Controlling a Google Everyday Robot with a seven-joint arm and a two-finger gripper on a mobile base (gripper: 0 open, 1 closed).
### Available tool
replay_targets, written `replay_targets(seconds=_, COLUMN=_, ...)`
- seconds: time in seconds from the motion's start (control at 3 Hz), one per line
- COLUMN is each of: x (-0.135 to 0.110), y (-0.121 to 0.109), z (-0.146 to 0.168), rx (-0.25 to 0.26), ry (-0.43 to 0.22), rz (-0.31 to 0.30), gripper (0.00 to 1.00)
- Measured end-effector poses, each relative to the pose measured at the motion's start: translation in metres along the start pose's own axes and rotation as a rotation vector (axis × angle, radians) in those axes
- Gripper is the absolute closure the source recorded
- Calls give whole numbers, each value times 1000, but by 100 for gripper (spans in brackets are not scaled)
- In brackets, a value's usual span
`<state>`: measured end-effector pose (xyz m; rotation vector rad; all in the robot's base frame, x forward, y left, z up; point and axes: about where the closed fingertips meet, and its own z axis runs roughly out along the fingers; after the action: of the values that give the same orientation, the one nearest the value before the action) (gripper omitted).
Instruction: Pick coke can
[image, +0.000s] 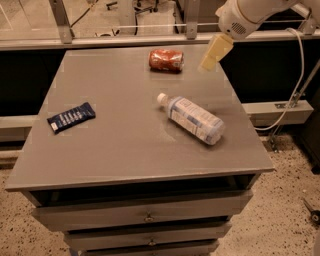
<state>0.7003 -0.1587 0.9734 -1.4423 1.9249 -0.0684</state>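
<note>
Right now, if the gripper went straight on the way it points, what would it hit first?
Probably the table top just right of the coke can; the gripper hangs over the far right corner, depth unclear.

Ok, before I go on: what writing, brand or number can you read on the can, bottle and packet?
No text is readable.
coke can: whitish markings, too blurred to read.
plastic bottle: pale label print, too small to read.
dark blue packet: pale marks, unreadable.
gripper, above the table's far right corner, right of the can: no text seen.
</note>
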Motion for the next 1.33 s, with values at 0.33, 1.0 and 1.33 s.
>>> replay_targets(seconds=0.33, x=0, y=0, z=-1, rx=1, ry=0, rz=0, gripper=0)
replay_targets(seconds=1.0, x=-31, y=-11, z=54, rx=40, ry=-151, rz=114, gripper=0)
replay_targets(seconds=1.33, x=-54, y=-13, z=101, rx=5, ry=-221, rz=182, gripper=0)
